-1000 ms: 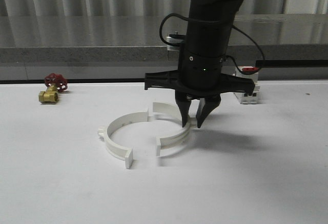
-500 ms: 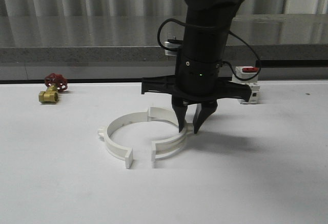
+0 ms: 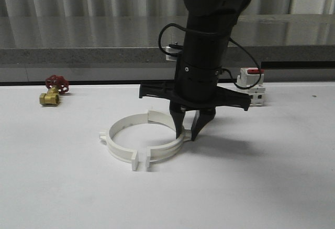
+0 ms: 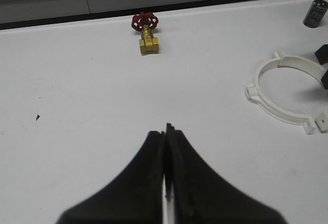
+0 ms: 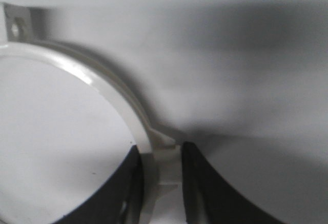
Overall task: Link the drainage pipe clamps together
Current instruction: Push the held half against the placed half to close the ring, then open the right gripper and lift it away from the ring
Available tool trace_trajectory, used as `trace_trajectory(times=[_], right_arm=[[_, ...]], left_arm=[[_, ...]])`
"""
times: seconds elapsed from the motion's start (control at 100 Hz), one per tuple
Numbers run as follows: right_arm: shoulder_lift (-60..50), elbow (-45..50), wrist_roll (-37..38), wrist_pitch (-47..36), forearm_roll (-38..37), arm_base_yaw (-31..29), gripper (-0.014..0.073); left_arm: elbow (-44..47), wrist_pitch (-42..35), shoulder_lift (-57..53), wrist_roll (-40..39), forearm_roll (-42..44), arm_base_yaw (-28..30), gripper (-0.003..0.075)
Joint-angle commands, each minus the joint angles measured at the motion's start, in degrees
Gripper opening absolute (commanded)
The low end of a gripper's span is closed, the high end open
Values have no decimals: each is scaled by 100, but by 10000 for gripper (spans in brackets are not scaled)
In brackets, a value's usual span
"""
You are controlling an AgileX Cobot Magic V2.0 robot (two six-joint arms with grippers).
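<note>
A white table (image 3: pixel 63 197) runs back to a grey ledge (image 3: pixel 78 56). Mid-table, 2 clamp halves: the right gripper (image 3: pixel 188 133) pinches the right half (image 3: pixel 166 151), its front tab just short of the left half (image 3: pixel 119 140). The left gripper (image 4: pixel 165 131) hovers, closed and empty, over open tabletop.

Two drainage pipe clamps lie on the table: one left half-ring (image 3: pixel 119 138) and one right half-ring (image 3: pixel 168 146), each a white semicircular band with flanged end tabs. One brass valve (image 3: pixel 50 97) with one red handwheel (image 3: pixel 57 83) is present. One white boxy switch (image 3: pixel 252 93) with one red top is present. Two grippers are counted: one right gripper (image 3: pixel 187 132) with two fingers, and one left gripper (image 4: pixel 166 137), also with two fingers. One table (image 3: pixel 272 187) carries all items.
</note>
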Motion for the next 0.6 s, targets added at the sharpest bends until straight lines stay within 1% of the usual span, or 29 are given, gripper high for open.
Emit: trace_trajectory(times=[0.0,0.21,0.3,0.4,0.59], right_arm=[[-281,-167,-12,-211,37,13,143],[-281,-167,-12,-231,41,13,146],[-281,-167,-12,-231,41,13,174],[-281,-167,-12,-231,41,13,240],[-281,-167,-18,-248,36,13,433]], left_arm=[[-149,-308,21,-19,-169,11,-21],[-149,-308,21,-19,-169,11,-21],[-149,-308,21,-19,-169,11,-21],[-149,-308,21,-19,-169,11,-21],[-149,-308,21,-19,-169,11,-21]])
